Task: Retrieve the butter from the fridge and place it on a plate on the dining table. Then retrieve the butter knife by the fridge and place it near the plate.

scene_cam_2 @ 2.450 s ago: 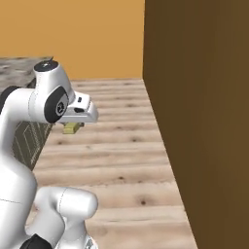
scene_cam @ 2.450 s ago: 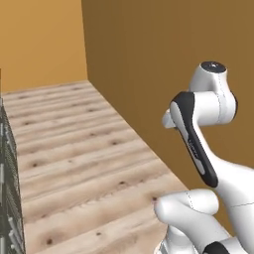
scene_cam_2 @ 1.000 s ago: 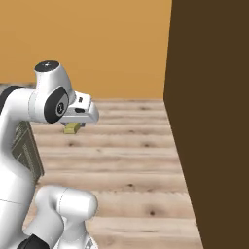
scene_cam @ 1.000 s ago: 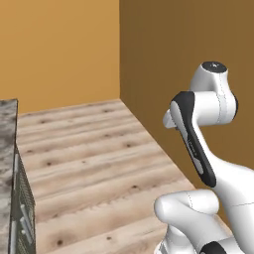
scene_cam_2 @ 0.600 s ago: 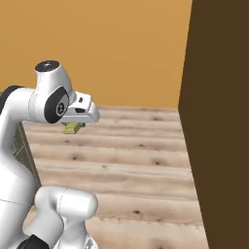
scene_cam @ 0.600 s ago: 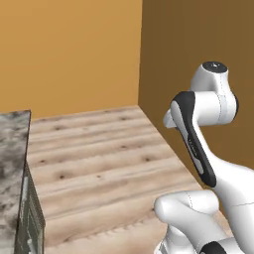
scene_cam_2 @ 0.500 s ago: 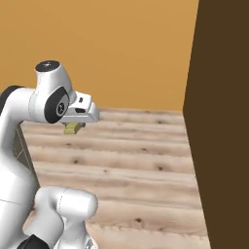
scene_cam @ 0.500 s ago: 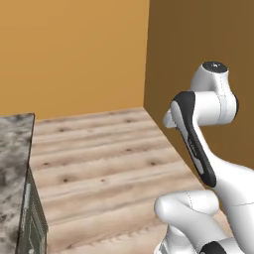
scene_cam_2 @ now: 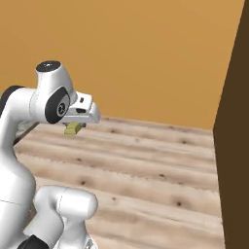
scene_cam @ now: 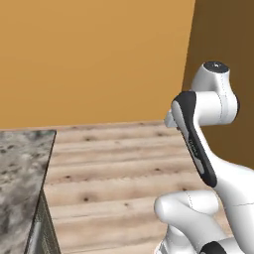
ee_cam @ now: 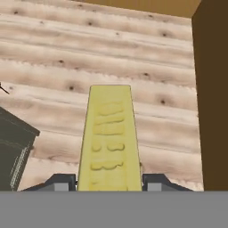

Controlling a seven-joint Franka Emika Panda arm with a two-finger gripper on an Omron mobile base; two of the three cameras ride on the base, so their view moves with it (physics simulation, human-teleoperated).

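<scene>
1. The gripper (ee_cam: 110, 181) is clamped on the butter (ee_cam: 110, 139), one finger at each long side; in the hand view the yellow stick runs from 6 o'clock up to the centre
2. In the right base view the butter (scene_cam_2: 73, 128) hangs under the tucked hand at about 9 o'clock, above the wooden floor (scene_cam_2: 146, 165)
3. A marbled stone top (scene_cam: 20, 178) sits at 8 o'clock in the left base view; whether it is the dining table cannot be told
4. Judged step: carrying the butter to the plate. Best to keep the grip steady and the hand level, so the stick does not slip while the base drives
</scene>
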